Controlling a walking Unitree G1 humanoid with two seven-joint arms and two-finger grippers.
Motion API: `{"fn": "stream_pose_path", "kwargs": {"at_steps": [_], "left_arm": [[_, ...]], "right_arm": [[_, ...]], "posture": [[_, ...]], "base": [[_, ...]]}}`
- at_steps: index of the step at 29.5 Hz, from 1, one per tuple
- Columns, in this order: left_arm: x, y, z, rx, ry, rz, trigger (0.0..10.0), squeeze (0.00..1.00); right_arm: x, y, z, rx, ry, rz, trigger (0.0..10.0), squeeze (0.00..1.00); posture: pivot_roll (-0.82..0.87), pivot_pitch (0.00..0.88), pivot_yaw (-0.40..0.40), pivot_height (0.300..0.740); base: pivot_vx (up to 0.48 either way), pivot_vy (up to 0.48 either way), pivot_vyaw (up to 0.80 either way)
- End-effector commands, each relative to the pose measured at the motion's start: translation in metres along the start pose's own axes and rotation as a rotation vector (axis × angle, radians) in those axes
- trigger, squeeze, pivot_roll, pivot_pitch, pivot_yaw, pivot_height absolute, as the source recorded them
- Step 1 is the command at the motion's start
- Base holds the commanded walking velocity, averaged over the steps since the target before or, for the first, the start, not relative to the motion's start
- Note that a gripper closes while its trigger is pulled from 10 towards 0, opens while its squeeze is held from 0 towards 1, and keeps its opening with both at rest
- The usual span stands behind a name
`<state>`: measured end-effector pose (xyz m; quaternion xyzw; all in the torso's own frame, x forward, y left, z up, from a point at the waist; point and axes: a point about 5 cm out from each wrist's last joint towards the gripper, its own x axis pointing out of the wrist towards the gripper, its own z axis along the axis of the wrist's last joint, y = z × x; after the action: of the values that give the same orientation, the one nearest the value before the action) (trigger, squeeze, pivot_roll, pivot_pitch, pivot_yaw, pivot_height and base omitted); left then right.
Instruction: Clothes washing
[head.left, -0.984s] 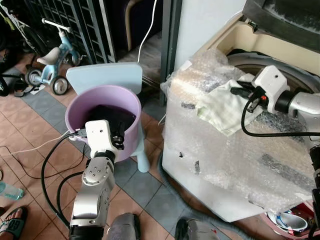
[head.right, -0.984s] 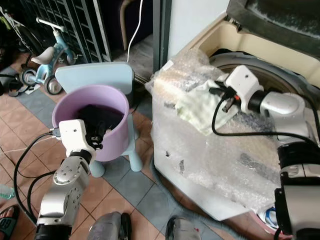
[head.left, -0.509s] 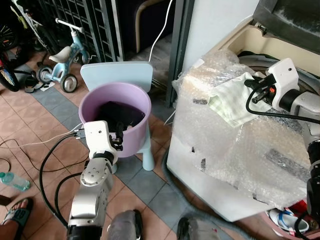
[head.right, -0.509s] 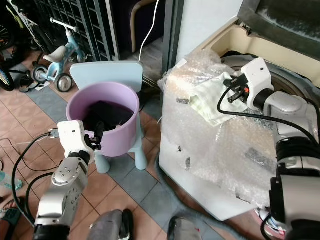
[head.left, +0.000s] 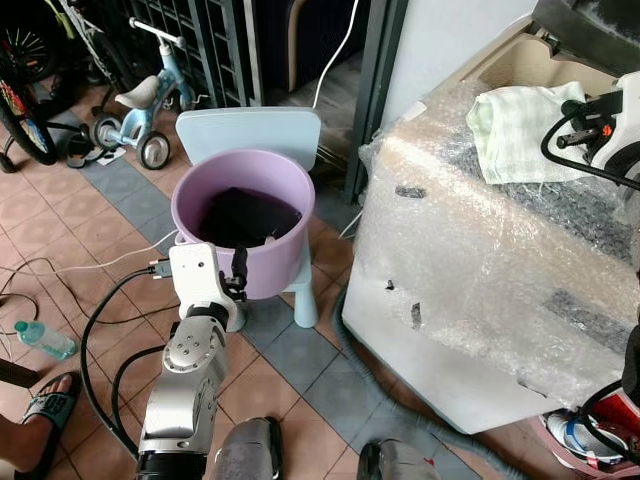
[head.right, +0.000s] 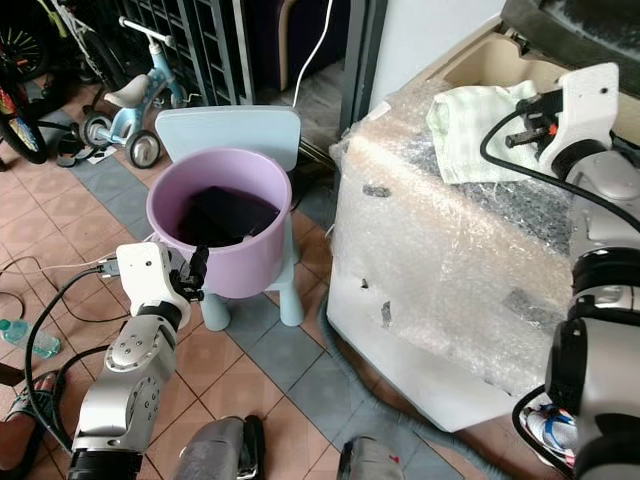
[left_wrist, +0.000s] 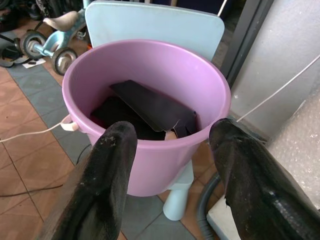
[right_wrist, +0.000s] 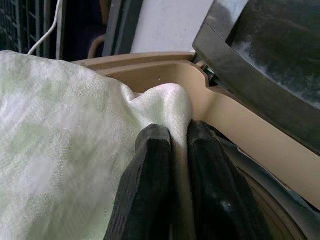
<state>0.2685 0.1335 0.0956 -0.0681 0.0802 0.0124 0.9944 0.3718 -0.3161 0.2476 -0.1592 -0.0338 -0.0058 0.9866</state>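
Observation:
A pale green checked cloth lies across the top of the bubble-wrapped washing machine. My right gripper is shut on the cloth's edge beside the machine's open beige rim, under the raised dark lid. A purple bucket holding dark clothes stands on a light blue child's chair. My left gripper is open just in front of the bucket's near wall, with nothing between its fingers.
A small blue tricycle and a bicycle wheel stand at the back left. Cables trail over the tiled floor, near a plastic bottle. A person's sandalled foot is at the bottom left.
The camera has moved, shifting the whole scene. My right gripper has carried the cloth farther across the machine's top, toward the open tub.

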Motion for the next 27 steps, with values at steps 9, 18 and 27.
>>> {"fn": "stream_pose_path", "kwargs": {"at_steps": [9, 18, 27], "left_arm": [[0.001, -0.004, 0.000, -0.013, 0.005, 0.000, 10.0, 0.00], [0.003, -0.004, 0.002, -0.014, -0.006, 0.003, 10.0, 0.00], [0.007, -0.008, 0.004, 0.029, -0.034, -0.003, 10.0, 0.00]], "right_arm": [[-0.010, -0.051, 0.024, -0.213, -0.021, -0.440, 10.0, 1.00], [0.004, -0.008, 0.041, -0.128, -0.220, -0.162, 10.0, 1.00], [-0.005, 0.041, 0.011, -0.034, -0.303, -0.180, 10.0, 1.00]], "posture": [[0.01, 0.113, 0.001, 0.740], [0.00, 0.104, 0.006, 0.740], [-0.01, 0.063, 0.023, 0.740]], "base": [[0.000, 0.000, 0.00], [0.000, 0.000, 0.00], [0.000, 0.000, 0.00]]}}
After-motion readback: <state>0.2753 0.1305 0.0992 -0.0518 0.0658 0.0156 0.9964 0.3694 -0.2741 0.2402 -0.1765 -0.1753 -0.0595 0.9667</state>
